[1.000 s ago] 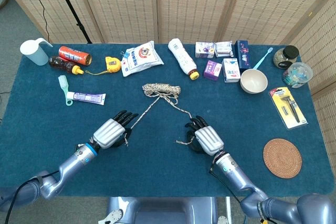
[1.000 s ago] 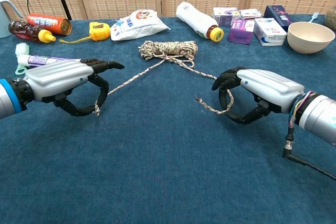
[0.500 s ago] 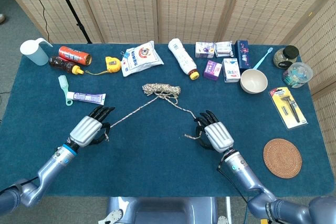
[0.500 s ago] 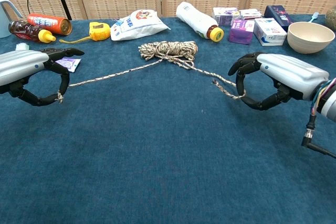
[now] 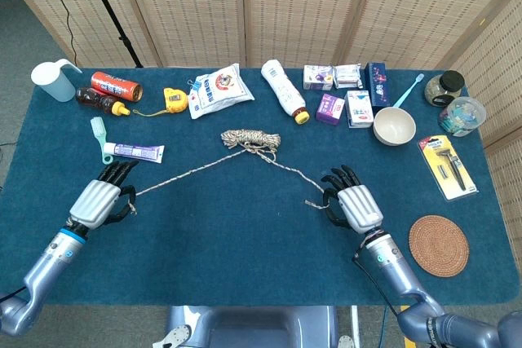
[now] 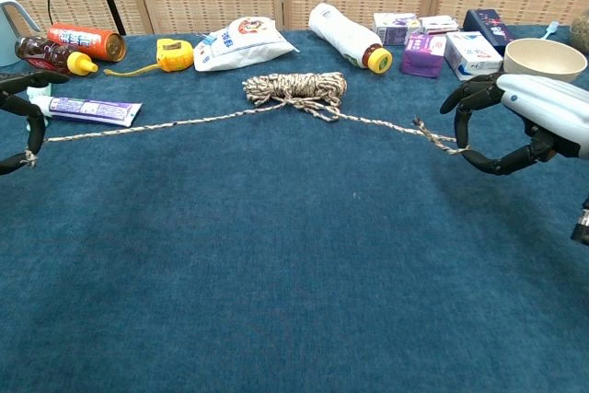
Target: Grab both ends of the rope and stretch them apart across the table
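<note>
A speckled rope [image 5: 249,138] [image 6: 294,87] lies coiled at the table's middle, with one strand running out to each side. My left hand [image 5: 98,201] [image 6: 20,126] pinches the left end near the table's left edge; only its dark fingers show in the chest view. My right hand [image 5: 356,204] [image 6: 529,117] pinches the right strand a little short of its frayed tip [image 5: 310,204] [image 6: 420,123]. Both strands [image 5: 188,175] [image 6: 156,124] run nearly straight from the coil to the hands.
A toothpaste tube [image 5: 132,151] and green toothbrush [image 5: 99,134] lie just beyond my left hand. A bowl [image 5: 394,125] [image 6: 539,54], a razor pack [image 5: 447,167] and a woven coaster [image 5: 438,244] lie near my right hand. Bottles, boxes, a pouch [image 5: 216,90] and a tape measure [image 5: 175,99] line the far edge.
Both hands have moved outward, left hand to the left and right hand to the right, each keeping its rope end. The strands have drawn out longer and straighter from the coil.
</note>
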`<state>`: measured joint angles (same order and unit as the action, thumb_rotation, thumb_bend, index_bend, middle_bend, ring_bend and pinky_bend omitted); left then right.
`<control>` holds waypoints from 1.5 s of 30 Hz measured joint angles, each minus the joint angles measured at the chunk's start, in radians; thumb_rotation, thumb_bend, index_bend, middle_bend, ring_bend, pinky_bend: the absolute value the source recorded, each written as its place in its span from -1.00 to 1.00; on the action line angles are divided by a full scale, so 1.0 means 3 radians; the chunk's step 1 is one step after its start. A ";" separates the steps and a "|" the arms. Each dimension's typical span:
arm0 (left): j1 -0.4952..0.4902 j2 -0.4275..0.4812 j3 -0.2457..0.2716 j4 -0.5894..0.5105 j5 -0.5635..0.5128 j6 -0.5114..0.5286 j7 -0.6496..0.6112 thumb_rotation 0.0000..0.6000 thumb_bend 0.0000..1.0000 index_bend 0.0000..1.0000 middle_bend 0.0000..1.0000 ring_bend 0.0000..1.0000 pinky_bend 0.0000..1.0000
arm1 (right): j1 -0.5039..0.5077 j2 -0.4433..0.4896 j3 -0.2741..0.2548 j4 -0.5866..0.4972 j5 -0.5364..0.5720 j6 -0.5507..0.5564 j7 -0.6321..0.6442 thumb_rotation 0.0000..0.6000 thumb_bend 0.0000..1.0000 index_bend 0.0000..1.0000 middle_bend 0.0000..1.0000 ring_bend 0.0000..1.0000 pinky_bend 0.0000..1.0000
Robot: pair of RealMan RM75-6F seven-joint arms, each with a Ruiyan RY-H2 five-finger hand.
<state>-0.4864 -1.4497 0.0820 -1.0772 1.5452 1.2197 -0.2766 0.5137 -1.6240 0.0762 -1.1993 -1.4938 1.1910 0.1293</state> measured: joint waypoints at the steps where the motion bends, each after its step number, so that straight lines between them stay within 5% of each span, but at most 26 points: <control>1: 0.0021 0.0016 0.0001 0.0009 -0.0007 0.0007 -0.0009 1.00 0.00 0.39 -1.00 -1.00 -1.00 | -0.0007 0.0012 0.0001 -0.0003 0.0005 0.0004 -0.0003 1.00 -0.09 0.24 -0.50 -0.76 -1.00; 45: 0.0608 0.0180 -0.0156 0.0564 -0.0372 -0.0158 -0.0247 1.00 0.00 0.40 -1.00 -1.00 -1.00 | -0.0384 0.0257 0.0195 0.0232 0.0368 0.0154 0.0133 1.00 -0.09 0.24 -0.50 -0.76 -1.00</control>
<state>-0.3039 -1.3957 0.0353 -0.9081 1.4336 1.1722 -0.3507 0.3986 -1.5470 0.1347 -1.1296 -1.3833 1.2373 0.1692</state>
